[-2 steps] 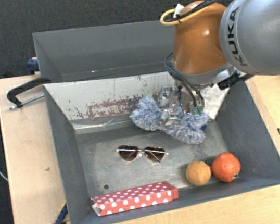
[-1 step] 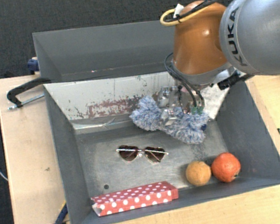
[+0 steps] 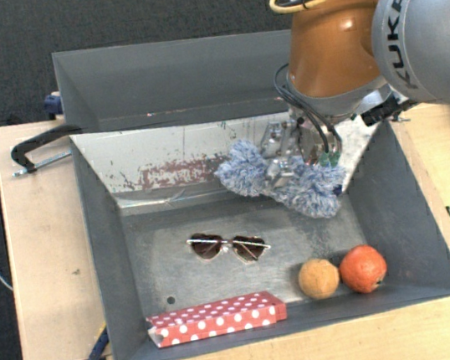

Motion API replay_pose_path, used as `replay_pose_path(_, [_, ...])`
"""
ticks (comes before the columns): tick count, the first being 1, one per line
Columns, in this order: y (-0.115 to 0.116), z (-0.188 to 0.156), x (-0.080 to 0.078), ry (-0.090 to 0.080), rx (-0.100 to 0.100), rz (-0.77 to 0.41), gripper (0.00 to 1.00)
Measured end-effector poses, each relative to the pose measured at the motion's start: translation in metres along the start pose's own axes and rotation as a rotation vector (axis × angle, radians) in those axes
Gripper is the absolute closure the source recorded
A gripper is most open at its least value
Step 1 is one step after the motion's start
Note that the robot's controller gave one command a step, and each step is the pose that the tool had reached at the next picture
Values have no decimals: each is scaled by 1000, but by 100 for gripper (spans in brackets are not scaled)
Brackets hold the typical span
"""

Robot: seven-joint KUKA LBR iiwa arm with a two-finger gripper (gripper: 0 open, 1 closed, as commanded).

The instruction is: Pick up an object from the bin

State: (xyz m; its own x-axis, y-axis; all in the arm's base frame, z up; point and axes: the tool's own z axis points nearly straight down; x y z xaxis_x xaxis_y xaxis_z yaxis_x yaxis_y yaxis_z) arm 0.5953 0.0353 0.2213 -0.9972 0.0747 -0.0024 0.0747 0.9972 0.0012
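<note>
Gripper: two-finger gripper (image 3: 302, 154) is seen low in the far right part of the bin, under the orange wrist cover (image 3: 330, 39); its lower end is sunk in fabric, so open or closed cannot be told.
Task thing: shaggy blue-grey fluffy cloth (image 3: 245, 172), crumpled, is lying at the foot of the far wall, right of centre.
Cloth vs gripper: the cloth is touched by the gripper and spread on both sides of it, one lobe toward the view's left, another below and to the right.
Container: grey metal bin (image 3: 107, 261) with sloped walls and a scuffed floor.
Bin, middle: heart-shaped brown-lensed sunglasses (image 3: 229, 246) are laid flat, well apart from the cloth.
Bin, near wall left: long red box with white dots (image 3: 215, 318) is lying on its side along the wall.
Bin, near right corner: round tan fruit (image 3: 318, 278) and round orange-red fruit (image 3: 363, 268) are set side by side, touching.
</note>
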Motion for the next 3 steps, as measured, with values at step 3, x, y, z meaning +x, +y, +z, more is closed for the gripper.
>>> replay_pose_path(3, [26,15,0,-3,-1,156,100])
